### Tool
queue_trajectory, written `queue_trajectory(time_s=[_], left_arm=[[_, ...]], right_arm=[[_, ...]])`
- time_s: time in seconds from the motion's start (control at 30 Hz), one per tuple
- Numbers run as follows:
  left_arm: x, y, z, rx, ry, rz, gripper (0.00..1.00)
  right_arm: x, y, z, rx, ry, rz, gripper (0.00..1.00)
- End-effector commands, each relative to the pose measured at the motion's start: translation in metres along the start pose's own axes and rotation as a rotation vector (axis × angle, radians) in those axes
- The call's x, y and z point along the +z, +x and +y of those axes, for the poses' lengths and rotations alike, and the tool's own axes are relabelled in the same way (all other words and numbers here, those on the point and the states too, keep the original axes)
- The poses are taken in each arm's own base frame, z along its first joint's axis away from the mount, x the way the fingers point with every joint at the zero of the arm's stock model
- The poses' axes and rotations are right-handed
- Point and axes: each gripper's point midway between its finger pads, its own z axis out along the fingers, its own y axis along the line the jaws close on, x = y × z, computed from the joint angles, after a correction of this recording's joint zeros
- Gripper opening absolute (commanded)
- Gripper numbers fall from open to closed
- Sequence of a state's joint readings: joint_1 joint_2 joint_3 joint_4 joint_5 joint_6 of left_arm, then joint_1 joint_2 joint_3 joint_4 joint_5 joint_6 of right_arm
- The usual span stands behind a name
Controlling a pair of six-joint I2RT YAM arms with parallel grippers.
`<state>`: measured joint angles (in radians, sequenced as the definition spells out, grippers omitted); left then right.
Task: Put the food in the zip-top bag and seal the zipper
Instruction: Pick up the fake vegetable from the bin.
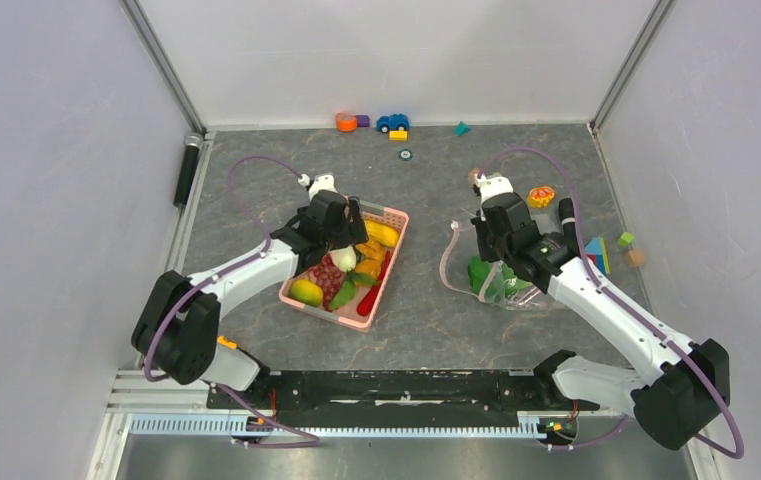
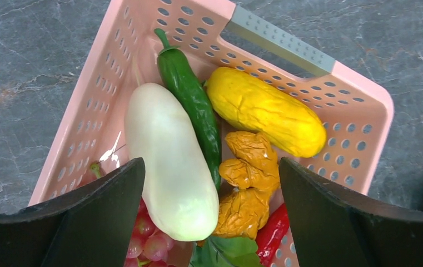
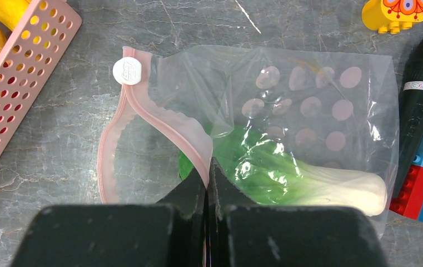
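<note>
Left end effector (image 2: 210, 167) spread wide over white eggplant (image 2: 167, 161) in pink basket (image 2: 364, 111); best grip its middle. Right end effector (image 3: 208, 175) pinches zipper (image 3: 159, 117); zip-top bag (image 3: 320, 83) on counter (image 1: 436, 320) holds bok choy (image 3: 287, 172).

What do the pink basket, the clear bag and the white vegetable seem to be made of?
The basket: rigid moulded plastic, matte pink, judging by its even rows of holes. The bag: thin clear plastic film, glossy; it wrinkles and glints. The white vegetable: probably plastic or rubber, smooth with slight sheen; which, I cannot tell.
</note>
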<state>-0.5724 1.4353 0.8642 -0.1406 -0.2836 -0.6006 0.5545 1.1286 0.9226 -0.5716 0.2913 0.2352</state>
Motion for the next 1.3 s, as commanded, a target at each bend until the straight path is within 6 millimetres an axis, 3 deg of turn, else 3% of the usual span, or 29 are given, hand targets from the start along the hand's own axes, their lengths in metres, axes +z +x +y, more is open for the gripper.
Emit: queue_trajectory(time_s=[0.0, 0.13, 0.53, 0.83, 1.03, 1.27], left_arm=[[0.004, -0.018, 0.005, -0.051, -0.073, -0.049, 0.94], [0.006, -0.012, 0.016, -0.049, -0.132, -0.033, 0.94], [0.021, 0.011, 0.018, -0.059, -0.155, 0.053, 0.84], [0.024, 0.016, 0.013, -0.059, -0.133, 0.081, 0.58], [0.023, 0.021, 0.015, -0.060, -0.135, 0.094, 0.51], [0.010, 0.007, 0.005, -0.081, -0.081, 0.064, 0.41]], right_arm=[[-0.004, -0.012, -0.001, 0.002, -0.007, -0.068, 0.00], [-0.005, -0.010, -0.005, 0.008, 0.013, -0.071, 0.00], [-0.004, -0.008, -0.010, 0.014, 0.039, -0.073, 0.00], [-0.004, -0.009, -0.011, 0.017, 0.049, -0.073, 0.00], [-0.010, -0.013, -0.013, 0.028, 0.054, -0.098, 0.00], [-0.013, -0.015, -0.013, 0.033, 0.048, -0.111, 0.00]])
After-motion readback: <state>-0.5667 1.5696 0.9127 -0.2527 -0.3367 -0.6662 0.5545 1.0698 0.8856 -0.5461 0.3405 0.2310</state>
